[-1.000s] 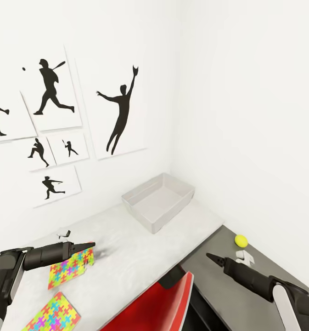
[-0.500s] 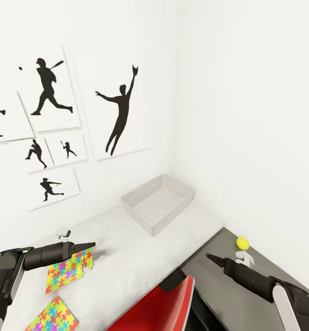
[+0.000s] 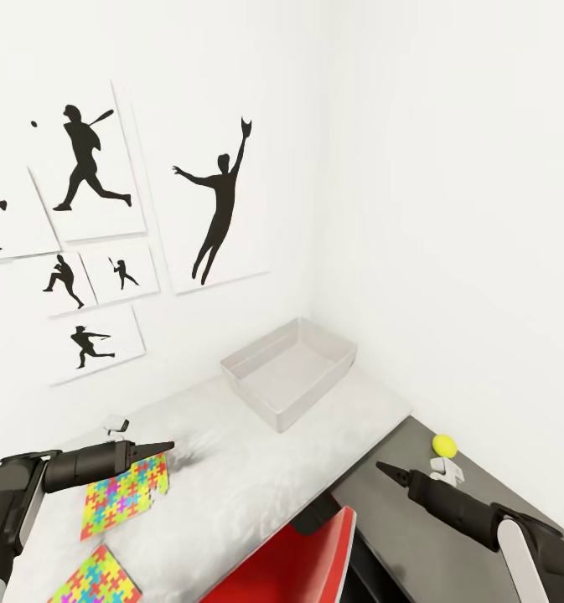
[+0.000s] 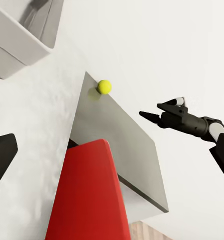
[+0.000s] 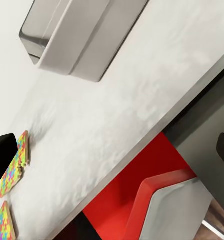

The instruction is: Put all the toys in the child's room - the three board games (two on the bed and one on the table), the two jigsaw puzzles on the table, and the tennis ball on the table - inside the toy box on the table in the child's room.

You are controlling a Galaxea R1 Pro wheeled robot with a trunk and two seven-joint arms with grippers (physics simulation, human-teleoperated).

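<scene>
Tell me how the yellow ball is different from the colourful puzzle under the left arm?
The tennis ball is round and plain yellow; the jigsaw puzzle is flat, squarish and many-coloured. The ball sits on the dark grey surface by the right wall; the puzzle lies on the white table, partly under the left tool. Neither is in the toy box.

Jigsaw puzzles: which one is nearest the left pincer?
The farther jigsaw puzzle, just under the left pincer; the other puzzle lies nearer the table's front edge.

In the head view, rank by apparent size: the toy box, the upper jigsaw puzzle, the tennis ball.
1. Grey rectangular open toy box
2. Multicoloured flat upper jigsaw puzzle, partly covered by the left gripper
3. Small yellow tennis ball
</scene>
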